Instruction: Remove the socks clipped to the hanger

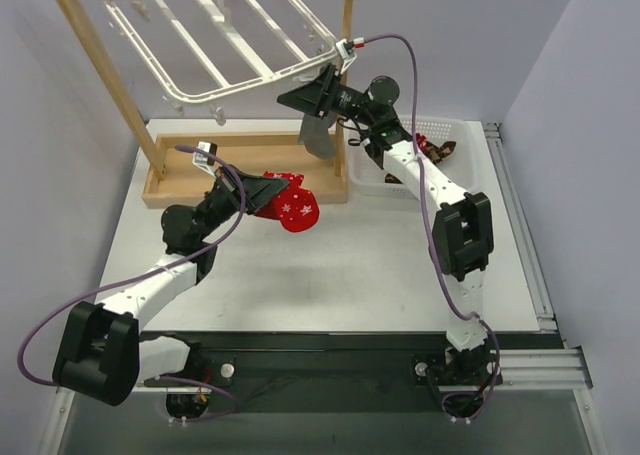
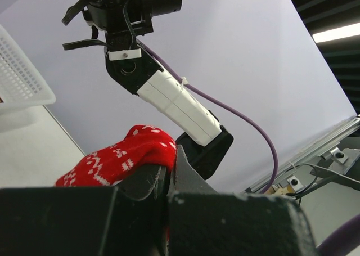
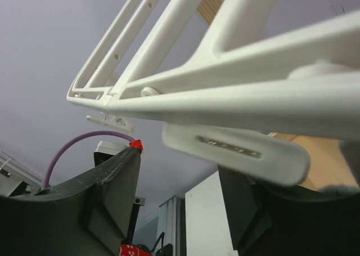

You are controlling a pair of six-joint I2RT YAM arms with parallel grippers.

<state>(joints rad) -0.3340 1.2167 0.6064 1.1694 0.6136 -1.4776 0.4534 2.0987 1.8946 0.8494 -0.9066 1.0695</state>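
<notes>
White plastic, rectangular and cross-barred, the drying hanger (image 1: 250, 79) hangs by its hook from the top bar of a light wooden rack (image 1: 180, 190). The rack's tray base sits along the far edge of the pale counter (image 1: 330, 275), toward the far left corner. The right gripper (image 1: 310, 90) is raised to the hanger's near right corner, and a plain grey sock (image 1: 318, 137) dangles directly below it. Lower and nearer the counter's middle, the left gripper (image 1: 268, 190) is clamped on a red sock with a white snowflake pattern (image 1: 295, 210), held just in front of the tray. A white mesh basket (image 1: 455, 125) stands at the far right corner with a brown-and-black argyle sock (image 1: 442, 153) in it.

From the left wrist, the left gripper (image 2: 169, 174) is closed tight on the red sock (image 2: 124, 155), whose knit bulges out to the left of the pinch. The right arm (image 2: 174, 107) rises beyond it, and the basket (image 2: 22, 76) shows at the left edge.

From the right wrist, the right gripper (image 3: 180, 174) stands open just beneath the hanger (image 3: 253, 93). Its dark fingers (image 3: 115, 194) are apart, with a white plastic clip (image 3: 236, 152) hanging between them, closer to the right one. Whether the clip touches that finger cannot be told.
</notes>
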